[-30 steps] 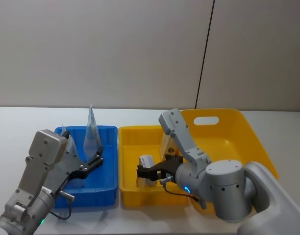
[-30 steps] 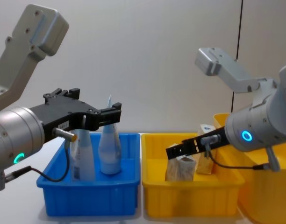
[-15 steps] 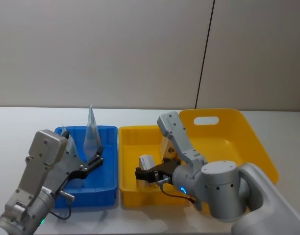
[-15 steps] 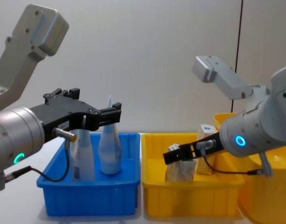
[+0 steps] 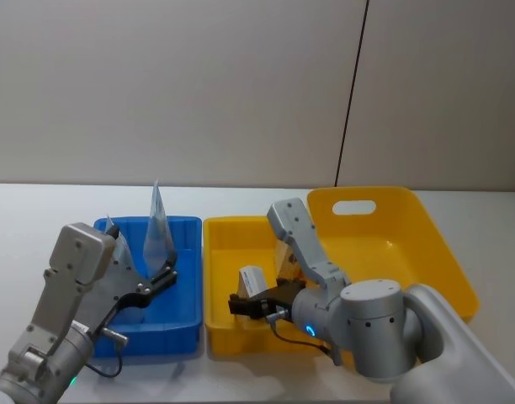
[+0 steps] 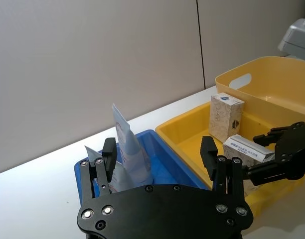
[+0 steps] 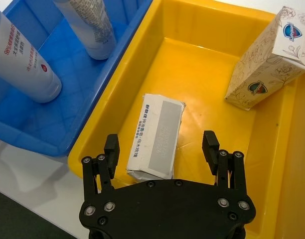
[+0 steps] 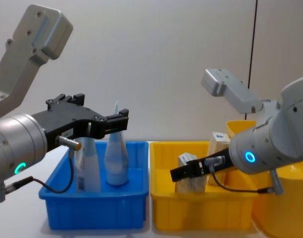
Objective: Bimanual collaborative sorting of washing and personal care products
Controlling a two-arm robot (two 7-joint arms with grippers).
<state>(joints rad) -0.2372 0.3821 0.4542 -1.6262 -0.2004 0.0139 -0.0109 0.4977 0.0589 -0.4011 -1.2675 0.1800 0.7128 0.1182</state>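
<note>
A: Head view first. Where are the goods?
B: Two tubes (image 5: pixel 157 229) stand in the blue tray (image 5: pixel 186 318). In the yellow tray (image 5: pixel 228 231) beside it, a flat carton (image 5: pixel 252 277) lies near the front. An upright carton (image 5: pixel 284 252) stands farther back, half behind the right arm. The basket (image 5: pixel 409 220) sits to the right, all on a white table (image 5: pixel 39 210).
A: The grippers?
B: The left gripper (image 5: pixel 150 284) hangs over the blue tray's near half. The right gripper (image 5: pixel 247 305) is low over the flat carton.
A: Left wrist view?
B: The left gripper (image 6: pixel 159 149) is spread wide and holds nothing; the tubes stand beyond it. The upright carton (image 6: pixel 226 117) bears a small blue mark near its top.
A: Right wrist view?
B: The right gripper (image 7: pixel 160 141) has its jaws wide, one on either side of the flat carton (image 7: pixel 156 133), touching nothing. That carton's grey panel carries lines of characters I cannot read. The upright carton shows blue round emblems and line-drawn flowers. The red-dot tube (image 7: pixel 24 59) has rows of grey print and a red dot near its lower end.
A: Chest view?
B: The left gripper (image 8: pixel 123 122) is level with the tubes' tops. The right gripper (image 8: pixel 178 173) is just beside the flat carton.
</note>
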